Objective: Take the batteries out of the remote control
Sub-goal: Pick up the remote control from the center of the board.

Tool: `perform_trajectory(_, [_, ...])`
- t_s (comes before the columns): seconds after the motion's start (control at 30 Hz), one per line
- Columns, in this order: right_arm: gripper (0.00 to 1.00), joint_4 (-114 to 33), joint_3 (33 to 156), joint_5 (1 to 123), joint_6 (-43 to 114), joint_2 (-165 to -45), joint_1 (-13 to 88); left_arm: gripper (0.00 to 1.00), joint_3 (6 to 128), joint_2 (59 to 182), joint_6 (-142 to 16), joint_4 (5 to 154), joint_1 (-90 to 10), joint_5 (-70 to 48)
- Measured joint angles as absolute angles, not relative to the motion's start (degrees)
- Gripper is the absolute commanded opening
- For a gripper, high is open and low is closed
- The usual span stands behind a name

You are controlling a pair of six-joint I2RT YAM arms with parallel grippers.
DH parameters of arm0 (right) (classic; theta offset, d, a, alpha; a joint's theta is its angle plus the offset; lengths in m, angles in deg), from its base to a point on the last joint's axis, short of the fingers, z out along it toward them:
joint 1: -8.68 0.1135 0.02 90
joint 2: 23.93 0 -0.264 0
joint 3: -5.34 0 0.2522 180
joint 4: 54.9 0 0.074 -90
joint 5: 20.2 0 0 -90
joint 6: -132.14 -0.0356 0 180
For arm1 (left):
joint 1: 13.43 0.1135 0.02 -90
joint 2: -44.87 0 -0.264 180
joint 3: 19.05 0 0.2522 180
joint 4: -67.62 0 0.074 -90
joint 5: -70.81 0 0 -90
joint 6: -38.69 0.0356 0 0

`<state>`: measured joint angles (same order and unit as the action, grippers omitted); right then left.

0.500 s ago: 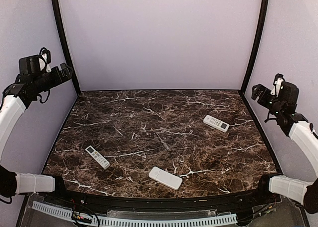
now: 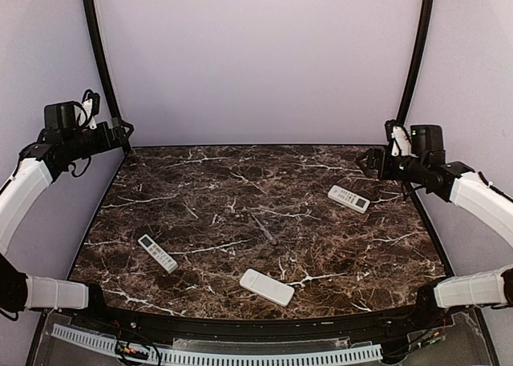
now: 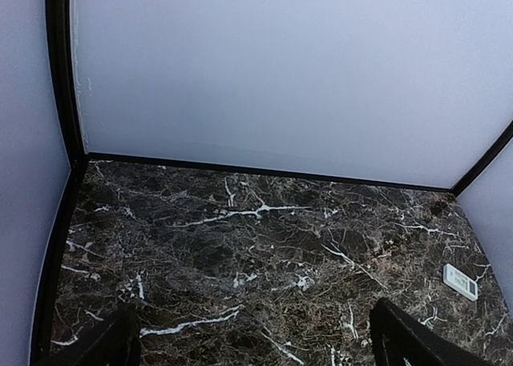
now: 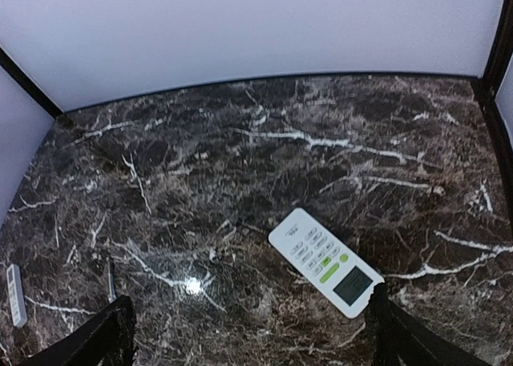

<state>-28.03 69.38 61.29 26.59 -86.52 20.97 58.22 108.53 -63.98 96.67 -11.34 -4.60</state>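
Three white remotes lie on the dark marble table [image 2: 264, 182]. One with buttons and a screen facing up is at the far right [image 2: 349, 199] and shows in the right wrist view [image 4: 327, 260]. A slim one lies at the left [image 2: 157, 252]. A plain-backed one lies at the near middle [image 2: 266, 287]. No batteries are in view. My left gripper [image 2: 123, 132] is open and empty, high over the left side of the table. My right gripper [image 2: 367, 159] is open and empty, held above the table on the near side of the far right remote.
Pale walls with black corner posts [image 2: 100, 62] enclose the table on three sides. The slim remote shows at the left edge of the right wrist view [image 4: 14, 294]. The far right remote shows small in the left wrist view [image 3: 461, 280].
My right arm has swung inward and to the left, on the near side of the far right remote. My left arm has moved slightly right. The remotes have not moved.
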Motion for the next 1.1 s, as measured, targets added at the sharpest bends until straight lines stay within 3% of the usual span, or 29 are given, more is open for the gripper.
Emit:
perform_trajectory(0.33, [0.99, -15.8, 74.7, 68.4, 24.5, -104.5, 23.2, 0.95, 55.8, 109.7, -65.8, 89.2, -7.0, -2.1])
perform_trajectory(0.67, [0.95, -15.9, 82.4, 62.1, 27.4, -119.3, 14.0, 0.95, 55.8, 110.8, -67.7, 89.9, -4.2, 4.4])
perform_trajectory(0.87, [0.91, -16.4, 90.0, 58.8, 30.6, -129.0, 13.7, 0.94, 56.8, 116.1, -67.1, 92.6, -4.2, 7.1])
perform_trajectory(1.1, [0.92, -16.5, 90.8, 57.4, 31.9, -132.6, 13.6, 0.94, 56.8, 118.5, -65.9, 94.8, -4.2, 8.6])
